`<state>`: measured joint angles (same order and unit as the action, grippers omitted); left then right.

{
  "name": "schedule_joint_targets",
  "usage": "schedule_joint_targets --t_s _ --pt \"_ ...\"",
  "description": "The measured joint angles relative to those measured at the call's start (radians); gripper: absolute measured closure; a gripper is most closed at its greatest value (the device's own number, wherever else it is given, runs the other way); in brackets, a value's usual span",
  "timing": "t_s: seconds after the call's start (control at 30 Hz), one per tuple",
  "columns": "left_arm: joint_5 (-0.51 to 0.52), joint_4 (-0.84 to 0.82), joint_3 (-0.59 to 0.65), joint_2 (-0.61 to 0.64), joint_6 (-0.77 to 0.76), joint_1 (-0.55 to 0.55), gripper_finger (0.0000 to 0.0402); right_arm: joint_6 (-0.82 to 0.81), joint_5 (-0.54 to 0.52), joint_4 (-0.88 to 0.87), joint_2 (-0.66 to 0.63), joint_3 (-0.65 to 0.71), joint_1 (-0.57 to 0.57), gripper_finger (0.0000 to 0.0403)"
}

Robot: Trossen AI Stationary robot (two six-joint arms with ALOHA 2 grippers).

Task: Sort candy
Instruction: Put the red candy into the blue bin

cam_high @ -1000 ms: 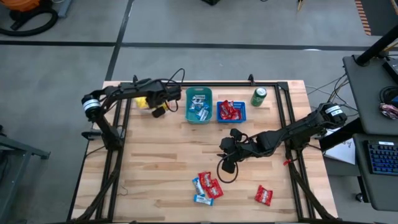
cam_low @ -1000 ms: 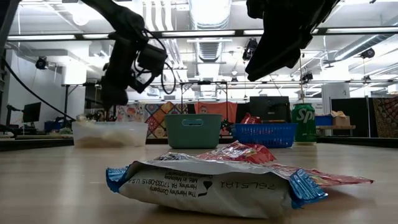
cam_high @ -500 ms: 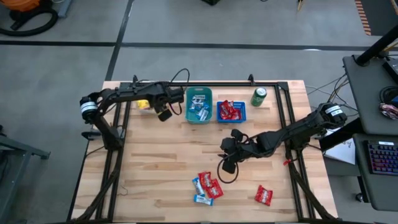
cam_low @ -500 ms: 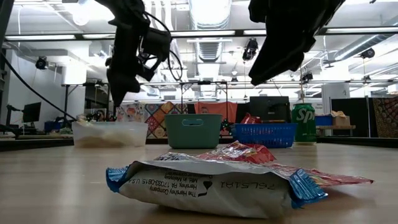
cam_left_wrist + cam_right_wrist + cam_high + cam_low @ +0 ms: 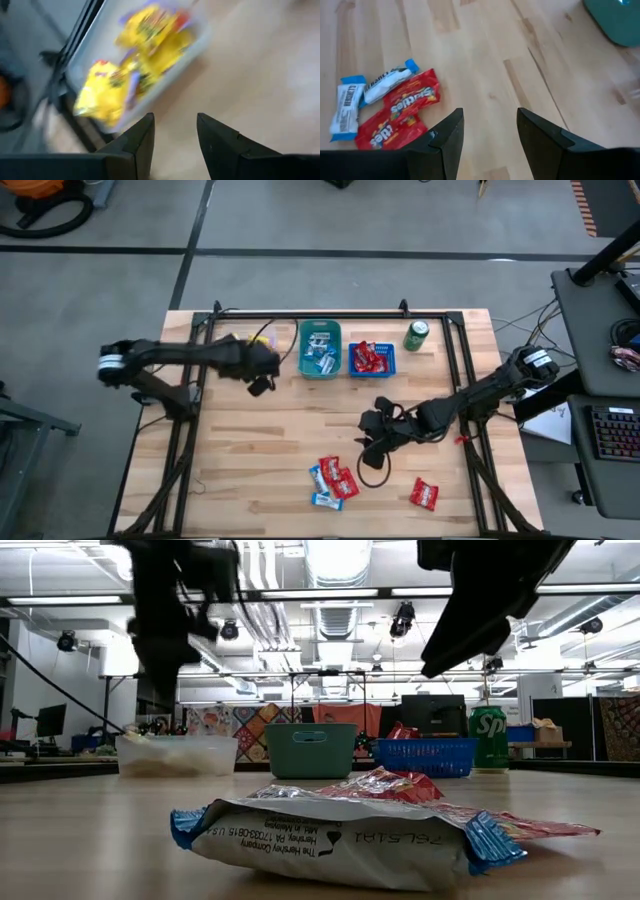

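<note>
A small heap of red and blue-white candies (image 5: 333,480) lies on the table near its near edge and also shows in the right wrist view (image 5: 385,112). One more red candy (image 5: 424,494) lies to the right of the heap. My right gripper (image 5: 368,445) hovers open and empty just beyond the heap (image 5: 490,145). My left gripper (image 5: 258,383) is open and empty (image 5: 175,145), beside the clear bin (image 5: 150,60) of yellow candies. The teal bin (image 5: 320,348) holds blue-white candies and the blue bin (image 5: 372,358) holds red ones.
A green drink can (image 5: 416,335) stands right of the blue bin at the far edge. The three bins stand in a row along the far edge (image 5: 312,750). Bare wood lies between the bins and the candy heap. Black frame rails run down both sides of the table.
My left gripper has drawn back from above the clear bin toward the near edge, and its arm has swung toward the table's left. My right gripper has moved a little toward the near edge, closer to the candy heap. The candies have not moved.
</note>
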<state>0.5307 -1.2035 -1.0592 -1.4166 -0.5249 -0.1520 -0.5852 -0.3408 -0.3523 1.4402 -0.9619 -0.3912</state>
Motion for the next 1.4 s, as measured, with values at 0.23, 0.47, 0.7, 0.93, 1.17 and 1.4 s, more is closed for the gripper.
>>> schedule_joint_targets --t_s 0.23,0.47,0.7,0.93,1.17,1.4 --pt "0.065 0.389 0.104 0.22 -0.153 0.347 0.0287 -0.071 -0.026 0.004 -0.002 -0.026 0.02 0.0229" --pt "0.25 0.894 0.258 0.302 -0.067 0.601 0.0291 -0.098 -0.211 0.138 -0.001 -0.024 0.024 0.0229" --pt "0.299 1.157 0.361 0.289 0.043 0.701 0.0291 0.038 -0.212 0.287 0.0 -0.012 0.023 0.0229" --pt "0.298 1.087 0.363 0.28 0.077 0.719 0.0291 0.089 -0.211 0.284 -0.021 -0.011 0.028 0.0229" --pt "0.298 0.902 0.327 0.324 0.099 0.719 0.0291 0.027 -0.21 0.18 -0.085 -0.011 0.035 0.0229" --pt "0.32 0.921 0.376 0.32 0.113 0.718 0.0291 -0.033 -0.201 0.107 -0.105 -0.011 0.066 0.0229"
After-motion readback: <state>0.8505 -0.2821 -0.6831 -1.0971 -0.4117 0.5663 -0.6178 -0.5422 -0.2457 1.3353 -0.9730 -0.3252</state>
